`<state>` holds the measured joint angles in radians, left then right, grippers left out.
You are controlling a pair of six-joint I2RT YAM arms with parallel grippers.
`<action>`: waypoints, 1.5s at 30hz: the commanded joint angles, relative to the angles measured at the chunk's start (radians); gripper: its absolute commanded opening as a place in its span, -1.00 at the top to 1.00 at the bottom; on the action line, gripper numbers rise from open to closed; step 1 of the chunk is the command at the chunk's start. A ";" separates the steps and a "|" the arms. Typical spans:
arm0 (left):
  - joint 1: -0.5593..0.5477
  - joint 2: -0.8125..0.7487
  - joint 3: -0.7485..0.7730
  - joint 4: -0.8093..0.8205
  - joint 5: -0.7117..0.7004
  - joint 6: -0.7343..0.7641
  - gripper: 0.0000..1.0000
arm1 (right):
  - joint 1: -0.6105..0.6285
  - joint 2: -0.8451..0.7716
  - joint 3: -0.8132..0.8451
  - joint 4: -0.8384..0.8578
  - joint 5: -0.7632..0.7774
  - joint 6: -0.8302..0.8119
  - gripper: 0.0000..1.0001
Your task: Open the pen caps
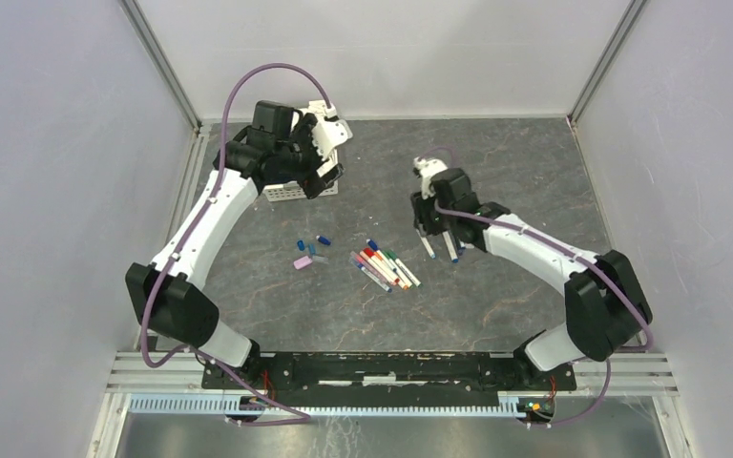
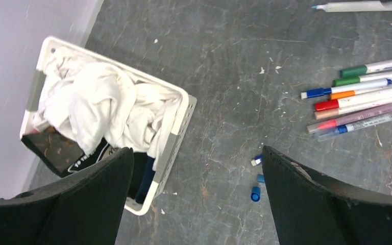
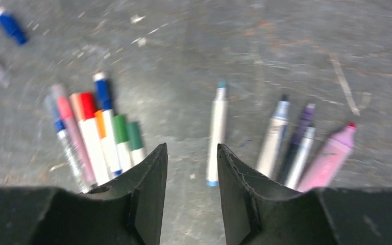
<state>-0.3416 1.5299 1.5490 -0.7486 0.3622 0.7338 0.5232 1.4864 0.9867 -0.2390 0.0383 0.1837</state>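
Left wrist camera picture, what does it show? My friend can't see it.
The left gripper hangs open over a grey table, its two dark fingers wide apart and holding nothing. At the left is a white basket stuffed with white cloth. At the right lies a row of pens, and small loose blue caps lie near the middle.

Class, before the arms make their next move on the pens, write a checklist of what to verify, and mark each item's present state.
1. Left pincer open and empty: ok.
2. Right pincer open and empty: ok.
3. Uncapped blue-tipped pen lying free of the right pincer: ok.
4. Every pen uncapped: not ok; the capped pens lie side by side, caps on.
5. Loose blue caps apart from the capped pens: ok.
6. Gaps between capped pens wide enough for a grasp: cannot tell, view blurred.
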 commanded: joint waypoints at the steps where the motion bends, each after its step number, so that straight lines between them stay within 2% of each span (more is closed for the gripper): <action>1: 0.019 -0.007 -0.001 0.067 -0.124 -0.130 -1.00 | 0.132 0.010 -0.021 0.018 0.004 -0.039 0.14; 9: 0.052 -0.041 -0.032 0.045 -0.092 -0.122 -1.00 | 0.231 0.093 -0.040 0.023 0.000 -0.045 0.37; 21: 0.050 -0.046 -0.050 -0.071 0.051 -0.064 -1.00 | 0.247 0.098 -0.162 0.068 0.017 -0.030 0.47; 37: 0.050 -0.053 -0.082 -0.115 0.144 -0.012 -1.00 | 0.246 0.178 -0.195 0.100 0.047 -0.034 0.53; 45: 0.049 -0.061 -0.128 -0.197 0.275 0.140 -1.00 | 0.212 0.076 -0.140 0.066 -0.023 -0.030 0.99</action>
<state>-0.2882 1.5101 1.4441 -0.8936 0.5243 0.7494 0.7605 1.6108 0.8146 -0.1551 0.0563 0.1516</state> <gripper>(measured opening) 0.994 0.145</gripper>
